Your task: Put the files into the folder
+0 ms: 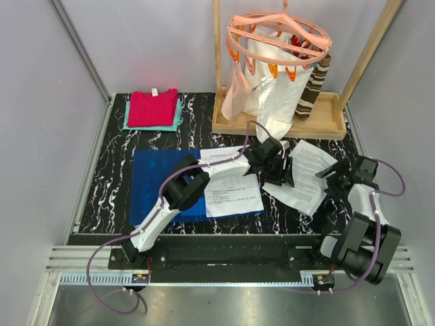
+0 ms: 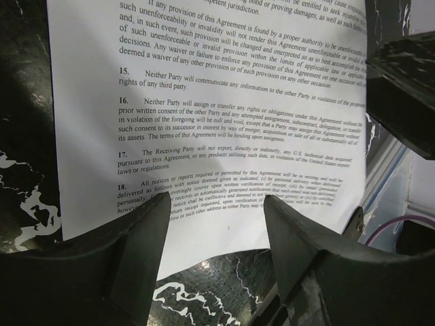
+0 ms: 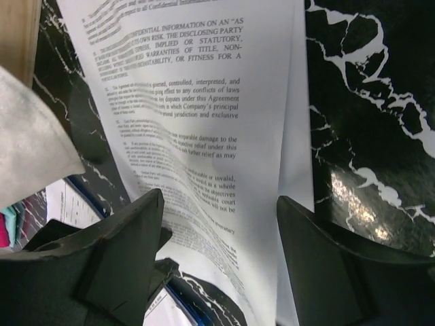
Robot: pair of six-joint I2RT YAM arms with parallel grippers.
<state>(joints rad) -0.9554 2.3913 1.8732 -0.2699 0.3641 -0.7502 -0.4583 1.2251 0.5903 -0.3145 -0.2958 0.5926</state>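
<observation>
The blue folder (image 1: 160, 187) lies flat on the left half of the black marbled table. One printed white sheet (image 1: 232, 191) rests on its right part. More white sheets (image 1: 307, 173) lie loose to the right of the folder and show in the left wrist view (image 2: 204, 102) and in the right wrist view (image 3: 204, 109), where the top sheet is bowed upward. My left gripper (image 1: 284, 174) is open at their left edge, jaws (image 2: 217, 214) apart over the sheet's near end. My right gripper (image 1: 331, 178) is open at their right edge, jaws (image 3: 221, 217) apart astride the paper.
A wooden rack base (image 1: 272, 123) stands at the back with a pink peg hanger (image 1: 279, 34) and white garments (image 1: 272, 85) hanging close over the left gripper. Red and teal folded cloths (image 1: 153, 109) lie at the back left. Grey walls close both sides.
</observation>
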